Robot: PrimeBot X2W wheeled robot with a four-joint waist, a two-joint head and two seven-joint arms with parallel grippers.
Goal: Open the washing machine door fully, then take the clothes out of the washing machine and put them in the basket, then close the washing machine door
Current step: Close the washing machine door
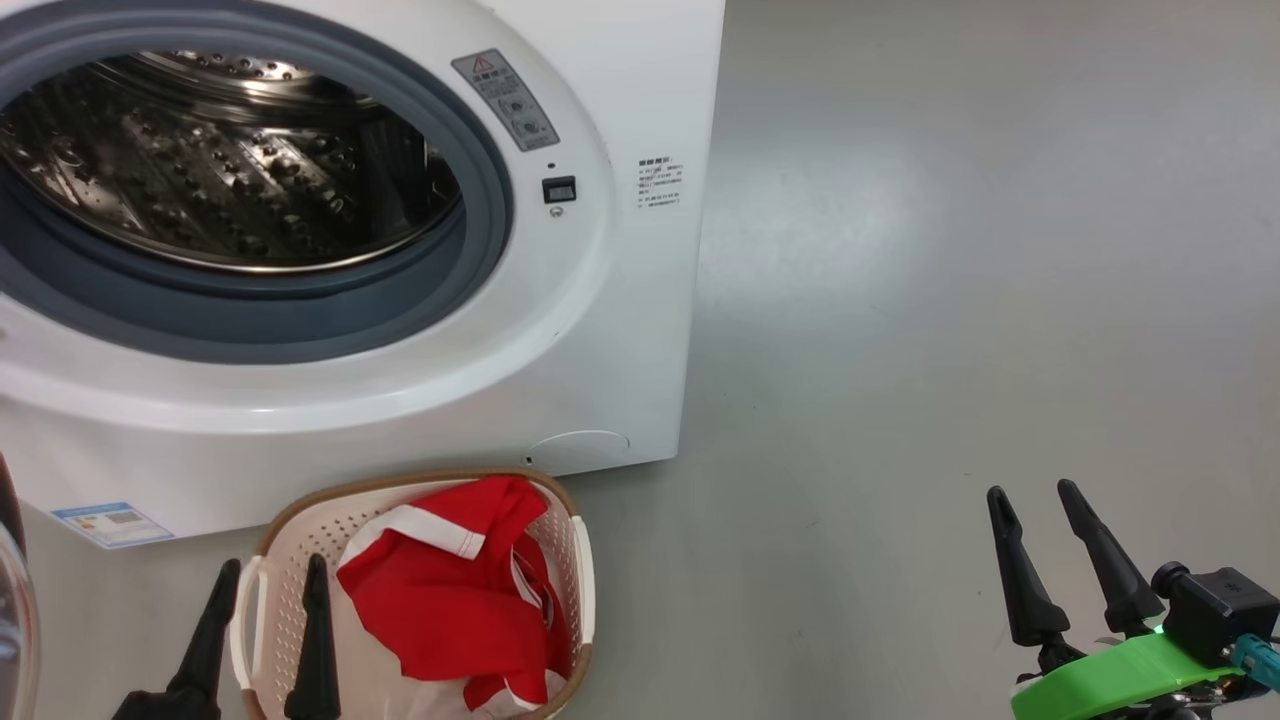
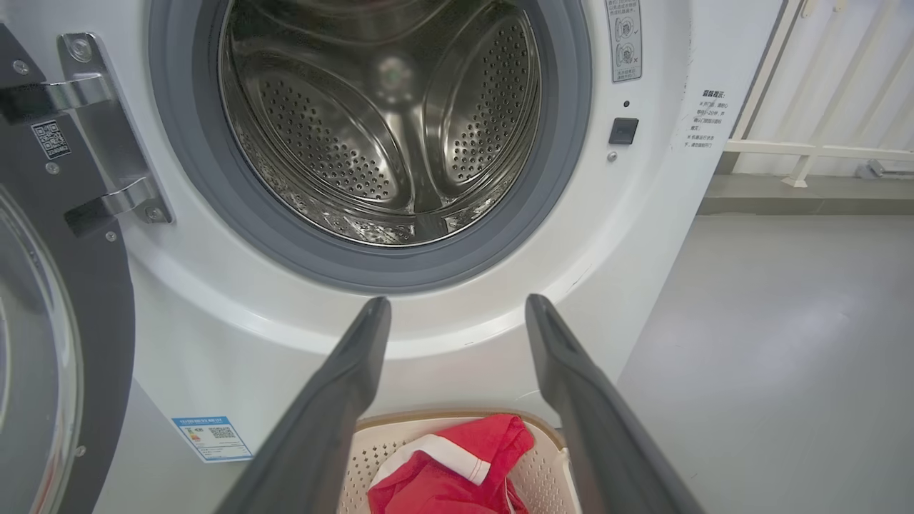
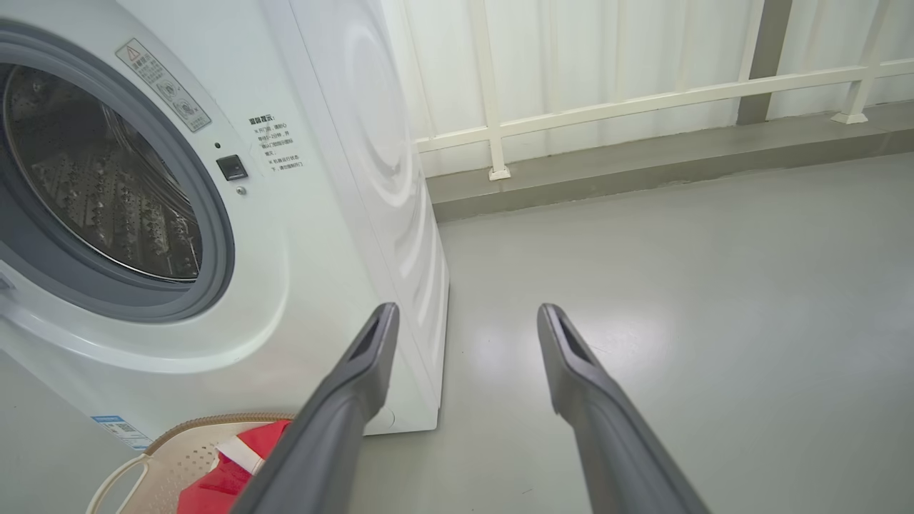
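1. The left gripper (image 1: pixel 275 563) is holding its fingers spread wide with nothing between them, hovering over the left side of the basket (image 1: pixel 400 484).
2. The right gripper (image 1: pixel 1032 489) is also showing its fingers spread and empty, hanging over the grey floor (image 1: pixel 950 300), well apart from the basket and to the right of the washer (image 1: pixel 620 330).
3. The clothes (image 1: pixel 440 600) are lying bunched inside the basket, red with white trim, covering its middle and right side.
4. The basket is sitting on the floor, just in front of the washer's lower front.
5. The drum (image 2: pixel 378 121) is showing its perforated steel wall inside the grey gasket (image 2: pixel 178 178).
6. The door (image 2: pixel 86 300) is standing swung open on its hinges at the left of the opening, black rim and glass facing the left wrist camera.
7. A white railing (image 3: pixel 643 100) is running along the wall beyond the washer.
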